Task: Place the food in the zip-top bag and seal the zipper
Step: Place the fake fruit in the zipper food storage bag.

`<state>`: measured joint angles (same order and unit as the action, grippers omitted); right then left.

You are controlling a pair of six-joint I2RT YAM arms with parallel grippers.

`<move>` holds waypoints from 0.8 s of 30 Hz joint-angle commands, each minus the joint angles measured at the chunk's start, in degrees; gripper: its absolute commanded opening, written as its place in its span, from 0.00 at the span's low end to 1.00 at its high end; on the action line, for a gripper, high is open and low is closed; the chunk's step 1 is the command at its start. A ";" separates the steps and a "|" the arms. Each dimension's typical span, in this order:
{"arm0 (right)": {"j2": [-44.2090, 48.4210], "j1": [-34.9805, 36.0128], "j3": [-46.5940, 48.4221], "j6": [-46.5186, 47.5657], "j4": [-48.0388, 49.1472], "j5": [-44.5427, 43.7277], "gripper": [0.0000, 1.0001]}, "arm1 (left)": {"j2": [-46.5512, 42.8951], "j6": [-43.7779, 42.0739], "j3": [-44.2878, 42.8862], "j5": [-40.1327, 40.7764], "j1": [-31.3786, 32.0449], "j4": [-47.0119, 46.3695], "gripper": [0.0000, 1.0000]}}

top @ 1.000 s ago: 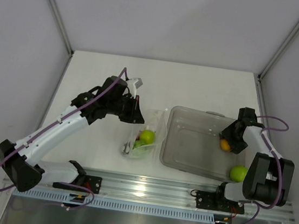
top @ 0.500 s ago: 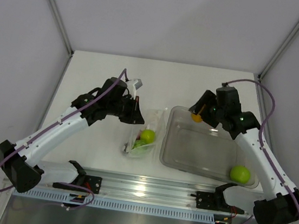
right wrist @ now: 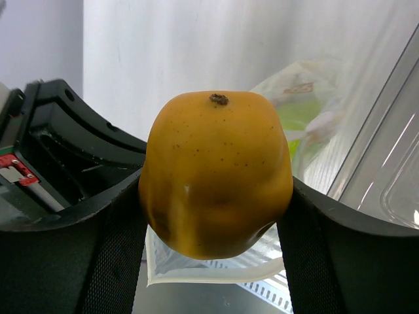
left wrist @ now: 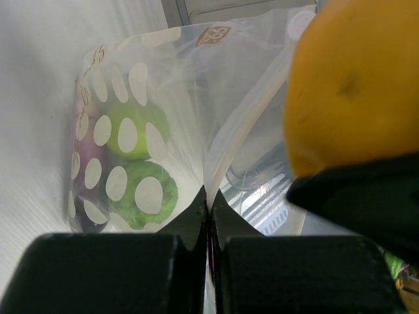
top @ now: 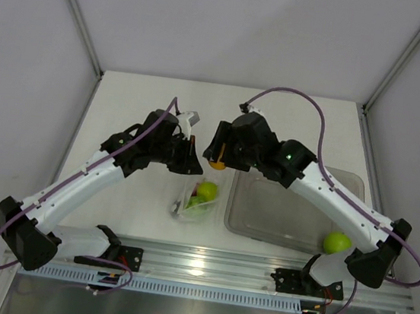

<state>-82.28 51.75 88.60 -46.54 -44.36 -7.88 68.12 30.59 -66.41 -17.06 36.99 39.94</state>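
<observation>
My right gripper (top: 218, 156) is clamped on the small orange (right wrist: 216, 173), one finger on each flank, stem dimple up, and it hangs just above the far end of the zip-top bag (top: 199, 195). The left gripper (top: 193, 163) is pinched narrow on one lip of the bag's mouth, jaws pressed together on the film. The two wrists are very near each other, so a clash is my first worry if I come down carelessly. Only one lip is held, so the mouth may be a slack slit. If so, a release here could land the orange on the film and send it onto the table or toward the tub (top: 231, 206). The film is thin and could also slide out of the left pinch when the orange pushes on it. The bag lies on the table beside the tub. Its long axis runs far to near, slanting a little to the left, with its closed bottom toward the rail and its mouth lifted at the far end. The zipper (left wrist: 243, 127) is unsealed, the pear (left wrist: 134, 131) and another green piece (left wrist: 147, 193) show inside, and the round green fruit (top: 336, 242) sits in the tub.
</observation>
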 commanded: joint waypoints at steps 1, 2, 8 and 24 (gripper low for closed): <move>-1.82 3.00 4.56 -0.74 -2.75 -5.73 0.30 | -1.58 0.88 -0.39 0.36 0.18 -0.83 0.01; -2.00 3.53 4.74 -0.74 -3.10 -6.00 0.32 | -1.67 0.96 -0.47 0.36 0.18 -0.92 0.01; -2.97 6.96 4.74 -1.18 -4.42 -8.20 0.49 | -1.76 0.88 -0.39 0.45 0.19 -0.66 0.01; -2.36 8.02 6.85 -0.83 -7.32 -11.54 0.99 | -1.85 1.05 -0.30 0.71 0.18 -0.74 0.01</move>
<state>-85.89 59.51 93.03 -46.94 -50.70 -16.64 67.81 30.65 -66.41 -16.71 36.99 39.99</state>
